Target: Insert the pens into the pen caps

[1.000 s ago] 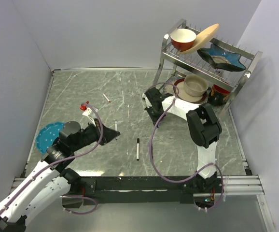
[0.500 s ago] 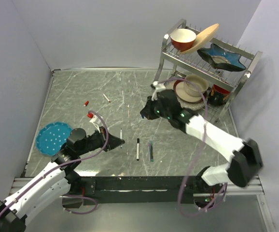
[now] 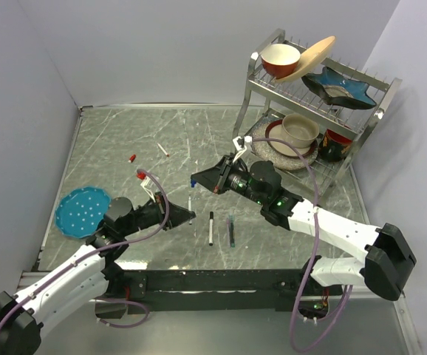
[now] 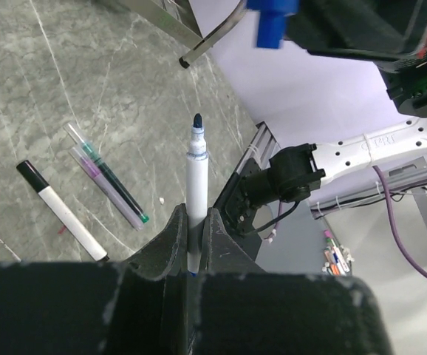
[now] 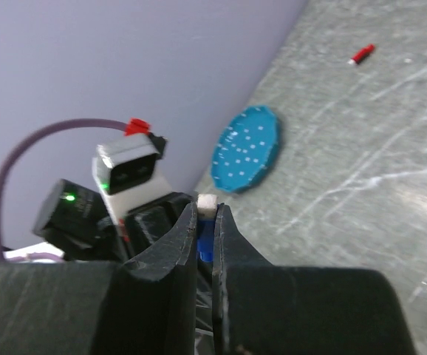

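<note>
No readable text, labels, brands, numbers or signs

Bench [image 3: 125, 140]: grey marbled top with pale scratches, lilac walls at 9, 12 and 3 o'clock.
Dish rack [image 3: 247, 95]: two wire tiers, standing in the far corner around 1 o'clock.
Upper tier: a red bowl [image 3: 280, 59] with a white inside at the left end, a tan wooden plate [image 3: 315, 55] leaning tilted against it, and a blue star-shaped dish [image 3: 339, 87] at its 3 o'clock.
Lower tier: a beige bowl [image 3: 300, 130] sits on a red-rimmed plate [image 3: 296, 157], with a small dark-and-red bowl [image 3: 337, 140] beside it at 3 o'clock.
Blue plate [image 3: 83, 211]: round, white-dotted, flat on the bench near the 9 o'clock wall.
</note>
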{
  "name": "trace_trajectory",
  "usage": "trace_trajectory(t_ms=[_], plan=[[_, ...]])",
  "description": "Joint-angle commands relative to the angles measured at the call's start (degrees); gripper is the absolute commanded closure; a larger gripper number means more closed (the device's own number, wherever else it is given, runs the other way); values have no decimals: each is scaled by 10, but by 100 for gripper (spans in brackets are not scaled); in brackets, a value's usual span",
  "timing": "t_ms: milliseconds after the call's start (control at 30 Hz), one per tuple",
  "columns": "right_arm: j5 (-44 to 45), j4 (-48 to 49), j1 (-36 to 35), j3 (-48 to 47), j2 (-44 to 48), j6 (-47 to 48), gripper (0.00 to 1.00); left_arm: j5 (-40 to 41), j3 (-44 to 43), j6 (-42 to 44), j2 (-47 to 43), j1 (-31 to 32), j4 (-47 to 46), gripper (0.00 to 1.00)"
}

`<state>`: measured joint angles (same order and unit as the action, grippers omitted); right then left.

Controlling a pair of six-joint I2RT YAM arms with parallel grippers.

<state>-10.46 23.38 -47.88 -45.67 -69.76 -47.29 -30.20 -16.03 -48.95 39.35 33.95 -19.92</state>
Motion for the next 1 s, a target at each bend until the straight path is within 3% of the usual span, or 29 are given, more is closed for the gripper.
trace_trajectory(t_ms=[0,967], plan=[[-8,54,-7,-10,-4,-25,100,-8,-21,29,-8,1,-10,99],[3,27,-25,7,-26,3,100,6,-29,57,-37,1,37,99]])
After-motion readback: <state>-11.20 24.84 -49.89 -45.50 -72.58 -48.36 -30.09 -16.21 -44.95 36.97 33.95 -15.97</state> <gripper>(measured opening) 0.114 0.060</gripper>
